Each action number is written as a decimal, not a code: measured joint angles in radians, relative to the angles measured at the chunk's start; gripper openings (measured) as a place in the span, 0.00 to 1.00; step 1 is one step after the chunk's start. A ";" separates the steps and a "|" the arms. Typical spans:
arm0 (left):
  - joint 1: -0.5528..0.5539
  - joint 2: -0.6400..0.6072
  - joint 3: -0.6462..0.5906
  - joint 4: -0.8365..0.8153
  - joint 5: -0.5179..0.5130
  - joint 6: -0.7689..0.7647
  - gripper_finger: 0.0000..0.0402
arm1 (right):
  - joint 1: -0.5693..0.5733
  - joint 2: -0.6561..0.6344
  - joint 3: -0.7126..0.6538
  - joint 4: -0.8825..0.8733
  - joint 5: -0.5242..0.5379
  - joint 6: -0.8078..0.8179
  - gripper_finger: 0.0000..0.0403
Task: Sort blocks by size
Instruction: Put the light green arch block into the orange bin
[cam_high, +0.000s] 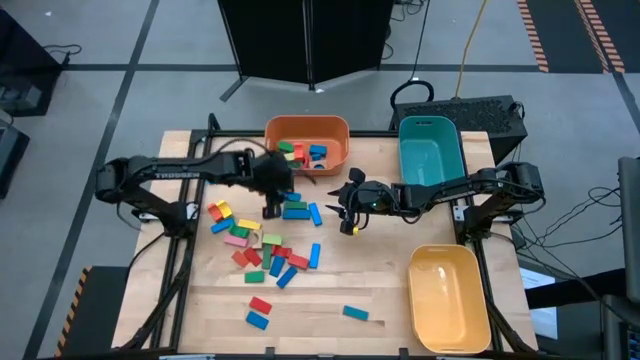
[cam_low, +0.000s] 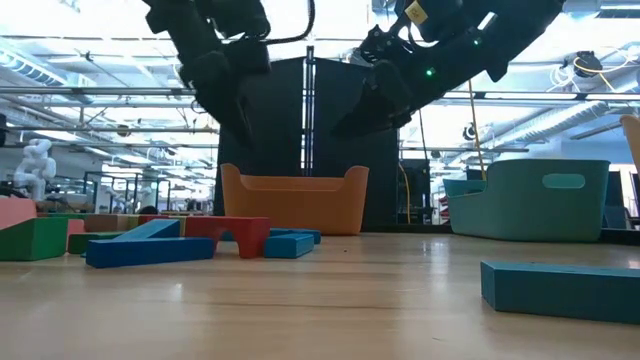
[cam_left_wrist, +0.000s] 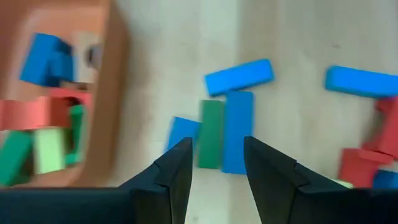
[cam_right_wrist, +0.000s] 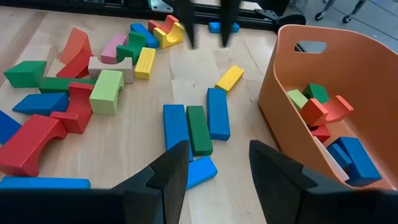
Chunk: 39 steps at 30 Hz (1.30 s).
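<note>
Many small coloured blocks (cam_high: 262, 248) lie scattered on the wooden table's left half. A row of blue, green and blue blocks (cam_high: 297, 210) lies flat between my two grippers, and it also shows in the left wrist view (cam_left_wrist: 222, 130) and the right wrist view (cam_right_wrist: 196, 127). More blocks (cam_high: 305, 152) lie in the orange bin (cam_high: 335, 128). My left gripper (cam_high: 272, 205) (cam_left_wrist: 216, 174) is open, hanging above the table just left of the row. My right gripper (cam_high: 345, 210) (cam_right_wrist: 217, 171) is open, above the table to the row's right. Neither touches a block.
A teal bin (cam_high: 432, 150) stands at the far right and a yellow bin (cam_high: 448, 295) at the near right. Three loose blocks (cam_high: 258, 312) (cam_high: 355, 312) lie near the front edge. Bare wood lies between the block pile and the right-hand bins.
</note>
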 joint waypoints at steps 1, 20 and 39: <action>-0.016 0.000 -0.015 0.003 0.005 -0.006 0.36 | 0.000 0.000 0.000 -0.001 0.000 0.000 0.39; -0.268 -0.041 -0.229 0.063 0.015 -0.183 0.36 | 0.000 0.000 0.000 0.000 0.000 0.000 0.39; -0.337 -0.054 -0.380 0.206 -0.053 -0.266 0.36 | 0.000 0.000 0.000 0.009 0.000 0.023 0.39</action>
